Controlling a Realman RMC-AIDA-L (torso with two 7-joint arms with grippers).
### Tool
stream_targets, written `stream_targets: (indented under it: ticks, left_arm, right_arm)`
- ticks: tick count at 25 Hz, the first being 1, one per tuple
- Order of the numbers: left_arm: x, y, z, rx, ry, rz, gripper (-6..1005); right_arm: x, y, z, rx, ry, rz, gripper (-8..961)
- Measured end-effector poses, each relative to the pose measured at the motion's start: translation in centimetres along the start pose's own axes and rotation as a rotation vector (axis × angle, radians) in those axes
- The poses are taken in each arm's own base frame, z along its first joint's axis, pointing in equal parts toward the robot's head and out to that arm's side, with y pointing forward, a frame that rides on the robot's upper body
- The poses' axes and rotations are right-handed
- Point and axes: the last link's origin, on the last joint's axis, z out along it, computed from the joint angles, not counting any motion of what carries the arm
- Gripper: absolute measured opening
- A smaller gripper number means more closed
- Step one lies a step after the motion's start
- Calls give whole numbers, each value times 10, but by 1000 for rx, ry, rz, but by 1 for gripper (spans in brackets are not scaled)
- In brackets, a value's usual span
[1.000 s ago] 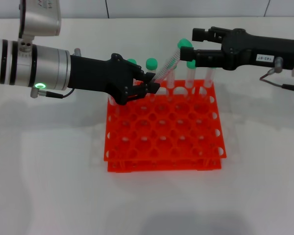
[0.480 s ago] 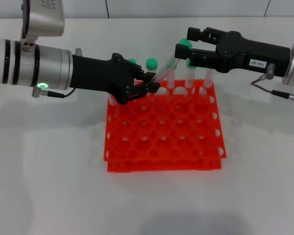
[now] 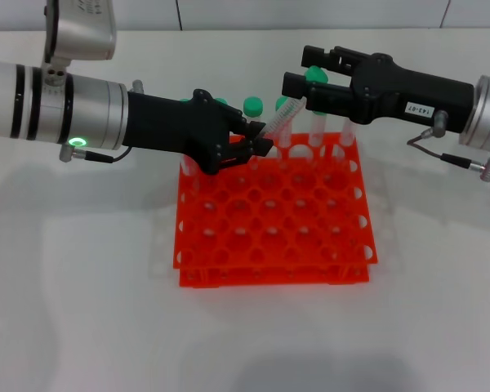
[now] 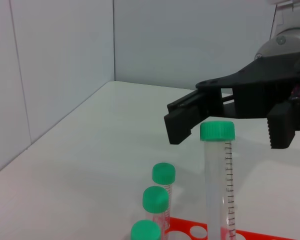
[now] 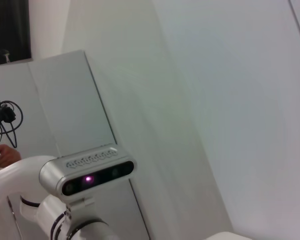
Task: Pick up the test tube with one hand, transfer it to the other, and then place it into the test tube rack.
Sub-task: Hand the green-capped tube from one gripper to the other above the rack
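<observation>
White matte surface (image 3: 82, 310) carries the glossy orange-red rack (image 3: 273, 220) of round holes. Left pincer (image 3: 257, 145) grips the tilted clear ribbed test tube (image 3: 279, 120) above it; right pincer (image 3: 298, 82) gapes wide around its green cap.

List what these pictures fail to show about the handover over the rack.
- Left gripper on the test tube: head view, its fingertips hide the tube's lower end and the contact.
- Right gripper: head view, one finger covers the cap, so touching or apart is unclear.
- Test tube rack: left wrist view's edge cuts off most of it.
- Right wrist view shows none of these.
</observation>
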Motion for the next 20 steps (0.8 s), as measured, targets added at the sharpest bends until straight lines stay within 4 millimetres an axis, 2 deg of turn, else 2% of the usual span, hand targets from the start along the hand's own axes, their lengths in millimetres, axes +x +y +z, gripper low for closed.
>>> stream_targets:
  ticks: [13, 16, 20]
  left_arm:
    - [-1, -1, 1, 10, -3, -2, 278]
    - [-1, -1, 1, 10, -3, -2, 280]
    - [-1, -1, 1, 8, -5, -1, 282]
  right_arm:
    - [5, 2, 4, -4, 14, -6, 681]
    - [4, 2, 4, -4, 9, -6, 496]
    - [4, 2, 5, -8, 9, -7, 345]
